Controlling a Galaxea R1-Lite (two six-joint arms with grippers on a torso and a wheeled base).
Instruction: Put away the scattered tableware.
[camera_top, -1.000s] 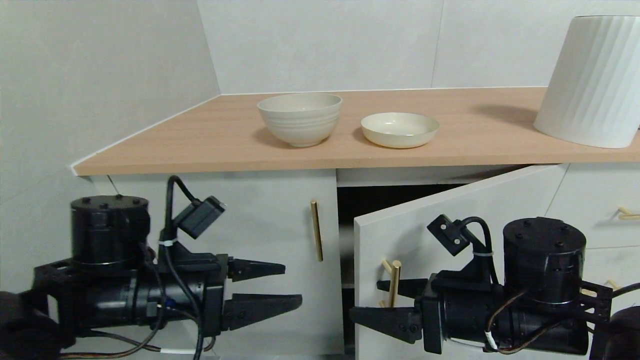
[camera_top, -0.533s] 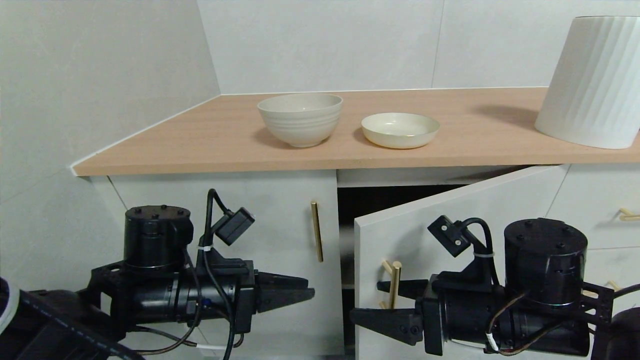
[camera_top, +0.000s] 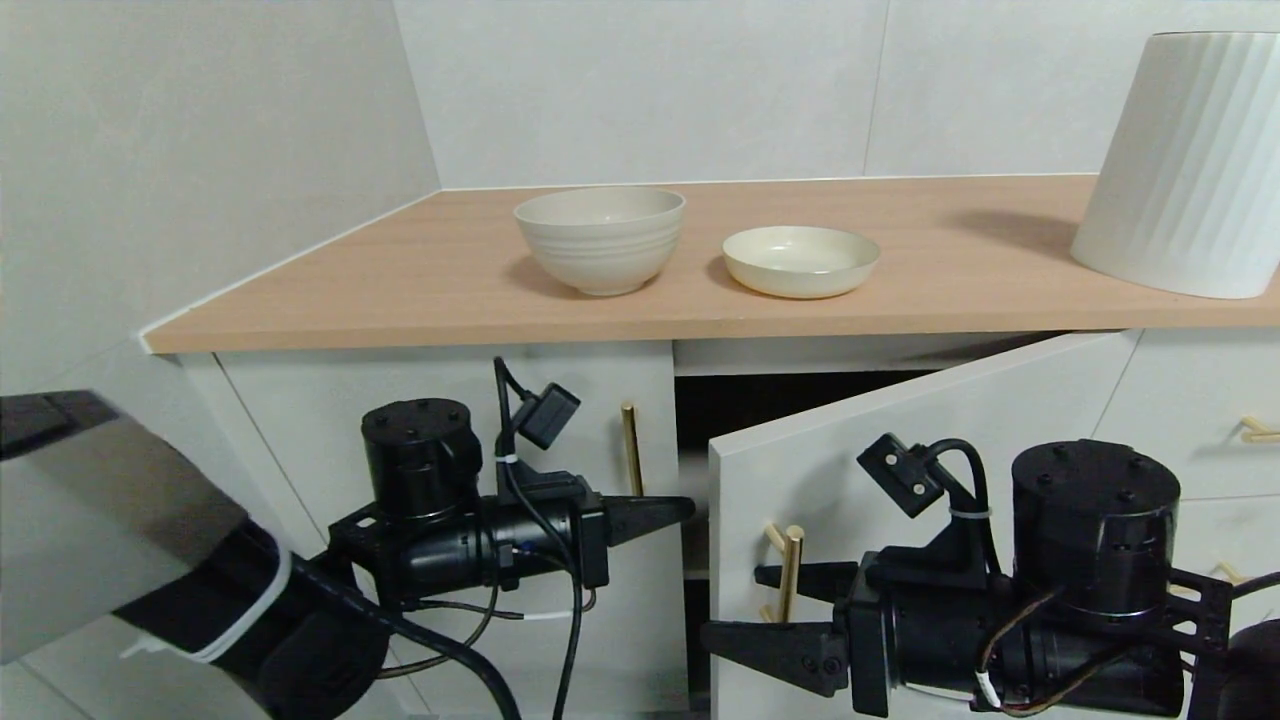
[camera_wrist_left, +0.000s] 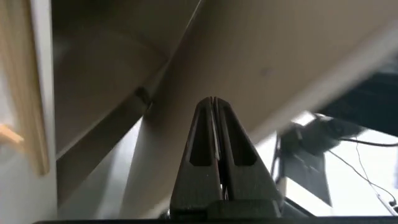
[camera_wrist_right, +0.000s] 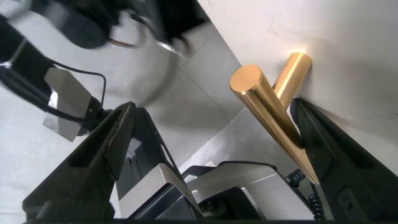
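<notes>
Over the last second the left claw (camera_top: 672, 512) has travelled from the near left toward the right and farther in. Its fingers, spread apart a second ago, are now pressed together into one point. That point sits in front of the cabinet's left door (camera_top: 450, 400), just below and right of that door's upright brass handle (camera_top: 631, 462), at the edge of the dark gap (camera_top: 790, 400) between the two doors. In the left wrist view the claw (camera_wrist_left: 212, 130) shows its two fingers meeting along a thin seam with nothing between them.

The right claw (camera_top: 735, 603) has kept its place. Its fingers stand apart, one on each side of the brass bar handle (camera_top: 790, 565) of the right door (camera_top: 900, 430), which is swung out toward the near side. In the right wrist view the bar (camera_wrist_right: 264, 102) runs between the fingers (camera_wrist_right: 118, 146) and close along one of them; whether it is touched I cannot tell.

Up on the wooden surface (camera_top: 400, 290) both pieces of tableware lie as before. The ribbed cream bowl (camera_top: 601, 238) stands upright on the left, its inside showing plain glaze. The shallow dish (camera_top: 800, 259) sits just right of it, apart from it, with the same plain glaze inside. Well to the right a tall ribbed white object (camera_top: 1180, 170) stands on the surface. The cabinet's inside is dark, and what it holds cannot be told.
</notes>
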